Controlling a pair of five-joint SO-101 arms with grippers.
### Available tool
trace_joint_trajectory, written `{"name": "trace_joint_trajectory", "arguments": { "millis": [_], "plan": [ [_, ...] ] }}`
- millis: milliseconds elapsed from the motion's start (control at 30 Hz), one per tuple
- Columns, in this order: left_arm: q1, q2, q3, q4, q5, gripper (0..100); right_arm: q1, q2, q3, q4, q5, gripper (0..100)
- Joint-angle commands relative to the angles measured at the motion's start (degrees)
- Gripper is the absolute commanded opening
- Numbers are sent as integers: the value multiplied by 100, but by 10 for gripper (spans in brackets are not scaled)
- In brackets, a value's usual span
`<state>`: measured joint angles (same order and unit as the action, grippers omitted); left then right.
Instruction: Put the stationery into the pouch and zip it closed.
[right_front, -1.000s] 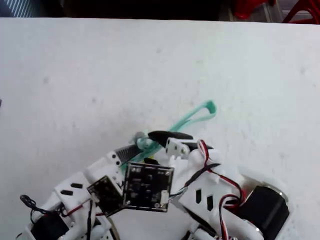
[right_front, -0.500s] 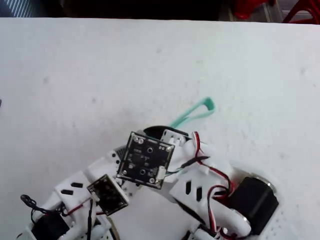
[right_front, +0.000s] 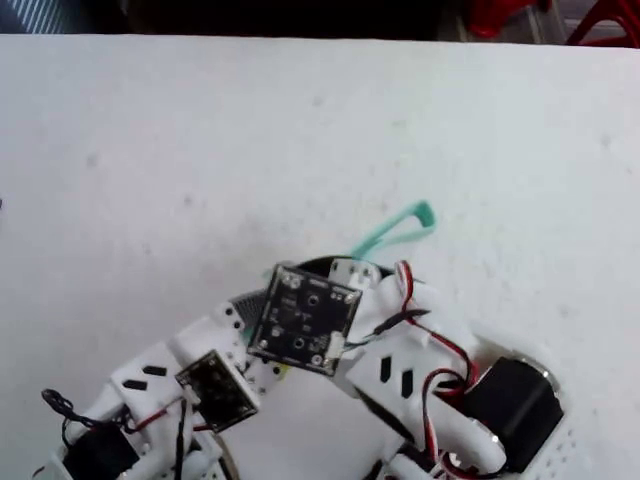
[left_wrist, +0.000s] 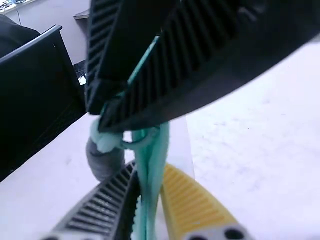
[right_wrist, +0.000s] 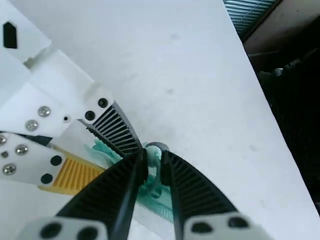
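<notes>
Zipping stage, judging by grips at desk (right_front: 150, 150) arm-side edge: left gripper (left_wrist: 150, 196) clamps pouch (right_front: 398, 228), right gripper (right_wrist: 152, 167) pinches zipper pull (right_wrist: 154, 146); closure extent unclear.

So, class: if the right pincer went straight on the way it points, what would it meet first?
Probably the grey zip ring on the green pouch, just past the tips of the right pincer, though depth is unclear.

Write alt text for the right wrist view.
The right hand clamps the edge of a mint-green fabric pouch beside a small grey metal ring, over a white table. The left hand, with one black and one yellow ribbed finger, grips the same pouch from the other side.
</notes>
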<state>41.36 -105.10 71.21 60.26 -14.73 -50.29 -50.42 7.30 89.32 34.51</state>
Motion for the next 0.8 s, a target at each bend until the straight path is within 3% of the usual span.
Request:
{"name": "trace_joint_trajectory", "arguments": {
  "millis": [0, 500, 767],
  "plan": [
    [-75, 40, 185, -9, 70, 23, 708, -110, -26, -444, 26, 18],
    [-75, 40, 185, 70, 62, 23, 2475, -119, 9, -1103, 35, 18],
    [-75, 40, -18, 62, 88, 63, 2132, -136, 747, -1130, -9, 18]
  ]
}}
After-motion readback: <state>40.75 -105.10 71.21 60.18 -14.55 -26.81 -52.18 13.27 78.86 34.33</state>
